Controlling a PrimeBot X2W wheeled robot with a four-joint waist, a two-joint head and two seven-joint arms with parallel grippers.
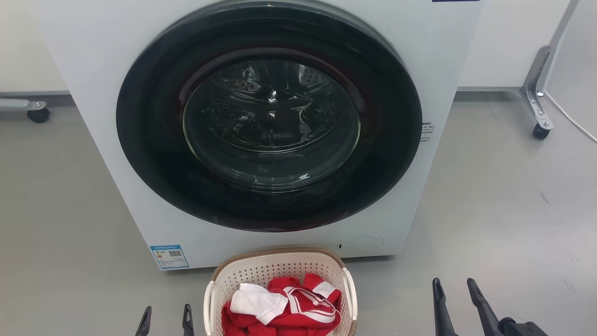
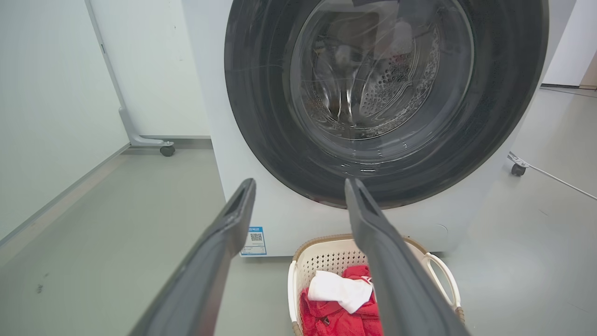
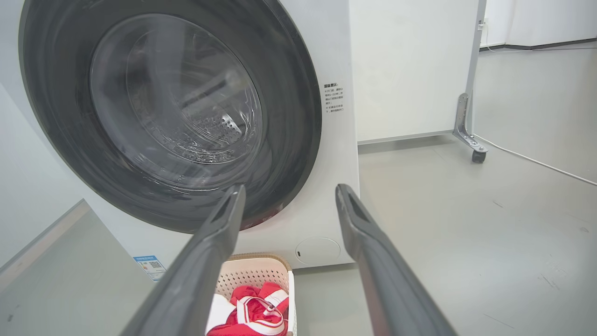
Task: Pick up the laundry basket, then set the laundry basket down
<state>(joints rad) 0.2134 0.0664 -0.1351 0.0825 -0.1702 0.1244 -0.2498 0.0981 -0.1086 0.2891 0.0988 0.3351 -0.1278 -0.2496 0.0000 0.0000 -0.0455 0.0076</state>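
The cream perforated laundry basket point(image 1: 275, 270) with a brown woven-look rim stands on the floor just in front of the washing machine, at the bottom middle of the head view. Red and white clothes point(image 1: 284, 303) lie inside it. My left gripper point(image 1: 168, 318) is open, a short way left of the basket's left handle point(image 1: 208, 303). Further off on the other side, my right gripper point(image 1: 454, 287) is open too, well clear of the right handle point(image 1: 350, 294). The basket point(image 2: 326, 256) also appears low in the left wrist view and partly behind a finger in the right wrist view point(image 3: 261, 275).
A white front-loading washing machine point(image 1: 93, 70) with its round dark door point(image 1: 268, 116) shut fills the space behind the basket. Wheeled partition feet stand at the far left point(image 1: 37, 113) and far right point(image 1: 541, 126), with a white cable point(image 1: 571, 119) on the grey floor.
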